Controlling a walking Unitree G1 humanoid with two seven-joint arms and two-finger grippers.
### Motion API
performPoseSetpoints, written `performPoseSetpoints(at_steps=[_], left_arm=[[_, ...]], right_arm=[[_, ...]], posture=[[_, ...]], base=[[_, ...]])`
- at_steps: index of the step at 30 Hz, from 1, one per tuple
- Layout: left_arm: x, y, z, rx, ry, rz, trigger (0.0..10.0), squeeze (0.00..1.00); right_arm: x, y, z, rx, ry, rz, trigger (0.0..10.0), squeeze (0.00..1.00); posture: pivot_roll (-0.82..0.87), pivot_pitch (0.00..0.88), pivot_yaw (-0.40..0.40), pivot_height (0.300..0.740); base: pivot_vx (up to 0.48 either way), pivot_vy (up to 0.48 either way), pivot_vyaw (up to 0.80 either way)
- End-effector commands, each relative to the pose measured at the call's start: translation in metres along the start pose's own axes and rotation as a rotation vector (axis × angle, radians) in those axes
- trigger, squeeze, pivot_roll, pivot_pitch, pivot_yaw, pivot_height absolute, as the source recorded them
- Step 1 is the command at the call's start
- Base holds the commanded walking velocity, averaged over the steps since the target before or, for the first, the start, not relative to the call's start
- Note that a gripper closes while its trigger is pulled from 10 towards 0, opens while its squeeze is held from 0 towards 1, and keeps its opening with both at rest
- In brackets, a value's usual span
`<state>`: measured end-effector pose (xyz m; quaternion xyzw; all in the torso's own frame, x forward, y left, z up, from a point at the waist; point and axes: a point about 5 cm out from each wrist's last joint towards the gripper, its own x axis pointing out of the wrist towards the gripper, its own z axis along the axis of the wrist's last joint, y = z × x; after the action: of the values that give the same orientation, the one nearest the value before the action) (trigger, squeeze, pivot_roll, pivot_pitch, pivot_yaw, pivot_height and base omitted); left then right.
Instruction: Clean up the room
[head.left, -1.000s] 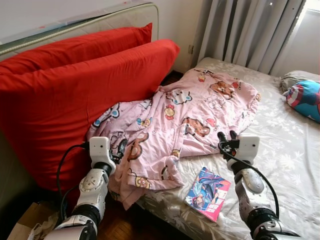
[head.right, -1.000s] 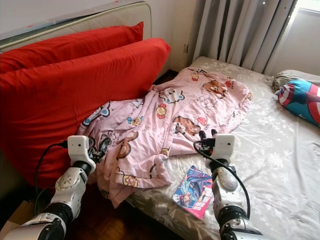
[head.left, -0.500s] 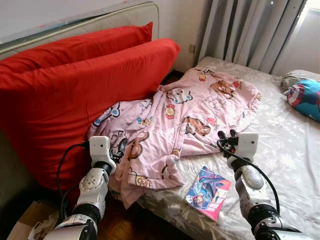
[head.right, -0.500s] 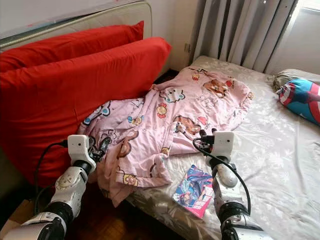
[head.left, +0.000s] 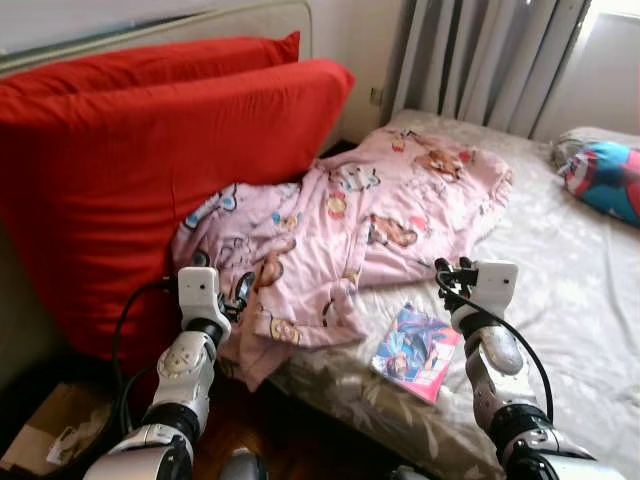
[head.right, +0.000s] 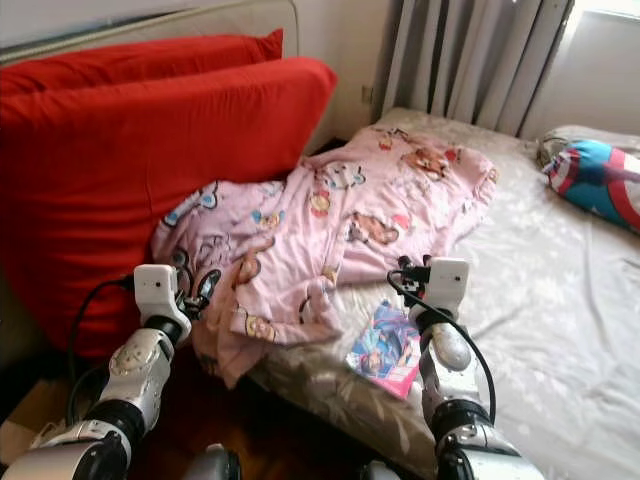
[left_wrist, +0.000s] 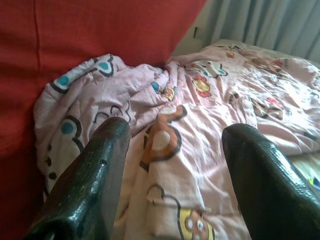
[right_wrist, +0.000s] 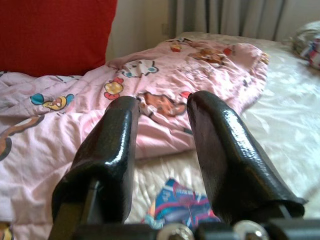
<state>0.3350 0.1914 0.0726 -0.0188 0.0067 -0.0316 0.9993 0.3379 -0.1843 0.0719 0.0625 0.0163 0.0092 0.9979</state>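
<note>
Eye views: left gripper (head.left: 240, 291) sits at the pink blanket (head.left: 380, 215) edge, red pillows (head.left: 150, 160) just behind. Right gripper (head.left: 452, 270) hovers over the bed (head.left: 590, 300); comic book (head.left: 417, 352) just below it.
L wrist: fingers (left_wrist: 95, 175) apart, blanket ahead.
R wrist: fingers (right_wrist: 112, 150) slightly apart, empty; book underneath.

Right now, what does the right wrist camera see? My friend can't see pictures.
Two black fingers of the right pincer, held apart, hover in front of a pink cartoon blanket spread across a bed. A colourful magazine lies below them, with a red cushion and grey curtains behind.
</note>
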Motion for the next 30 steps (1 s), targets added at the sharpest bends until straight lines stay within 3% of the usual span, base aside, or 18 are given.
performPoseSetpoints(at_steps=[1, 11, 21, 26, 30], left_arm=[[0.003, -0.002, 0.002, -0.001, 0.002, -0.011, 10.0, 0.00], [0.003, -0.004, 0.002, -0.011, 0.009, -0.026, 10.0, 0.00], [0.003, -0.008, 0.000, -0.016, 0.015, -0.051, 10.0, 0.00], [0.001, -0.008, -0.003, -0.040, 0.026, -0.049, 10.0, 0.00], [0.000, -0.012, -0.005, -0.007, 0.035, -0.096, 10.0, 0.00]], right_arm=[[0.002, 0.002, 0.002, 0.018, 0.002, 0.003, 10.0, 0.00], [0.000, 0.009, -0.009, 0.072, 0.054, 0.011, 10.0, 0.00], [0.003, 0.011, -0.003, 0.020, 0.023, 0.025, 10.0, 0.00], [0.002, 0.012, -0.008, 0.016, 0.065, 0.022, 10.0, 0.00], [0.000, 0.009, -0.009, -0.009, 0.063, 0.043, 10.0, 0.00]], posture=[[-0.05, 0.000, -0.034, 0.621], [-0.04, 0.000, -0.033, 0.621], [-0.04, 0.000, -0.045, 0.621], [-0.05, 0.000, -0.048, 0.621], [-0.05, 0.000, -0.050, 0.606]], base=[[0.000, 0.000, 0.00], [0.000, 0.000, 0.00], [0.000, 0.000, 0.00], [0.000, 0.000, 0.00], [0.000, 0.000, 0.00]])
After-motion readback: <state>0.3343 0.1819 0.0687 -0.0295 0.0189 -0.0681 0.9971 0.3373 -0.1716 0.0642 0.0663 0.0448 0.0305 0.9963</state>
